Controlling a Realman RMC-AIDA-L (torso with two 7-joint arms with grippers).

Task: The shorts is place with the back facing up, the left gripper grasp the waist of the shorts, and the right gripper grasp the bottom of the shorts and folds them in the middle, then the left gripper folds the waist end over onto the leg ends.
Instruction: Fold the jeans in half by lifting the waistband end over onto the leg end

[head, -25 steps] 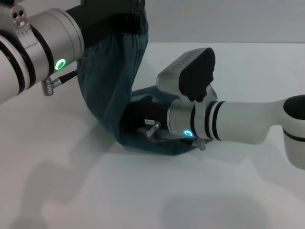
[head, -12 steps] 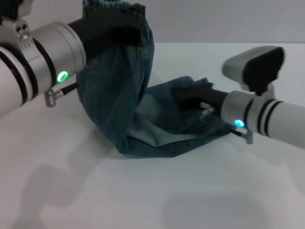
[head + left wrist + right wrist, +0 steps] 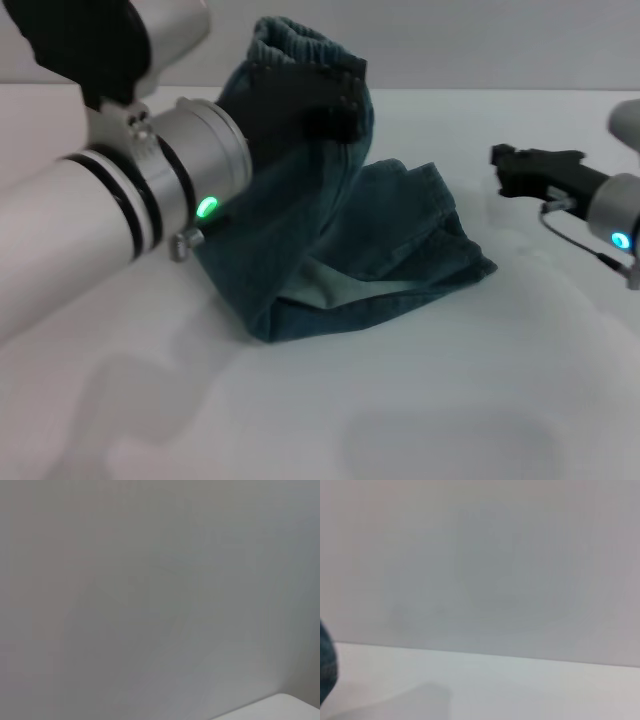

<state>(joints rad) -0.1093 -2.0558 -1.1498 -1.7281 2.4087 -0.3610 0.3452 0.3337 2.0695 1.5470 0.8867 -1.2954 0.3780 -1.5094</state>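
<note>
Denim shorts (image 3: pixel 340 250) half-folded on white counter (image 3: pixel 400 400), left gripper (image 3: pixel 320 105) clamped on raised waist, carried further over leg ends, right gripper (image 3: pixel 515 170) withdrawn to right, empty, opening indiscernible

Even, soft light, faint shadows on the table (image 3: pixel 420 400); both wrist views seem blurred.
</note>
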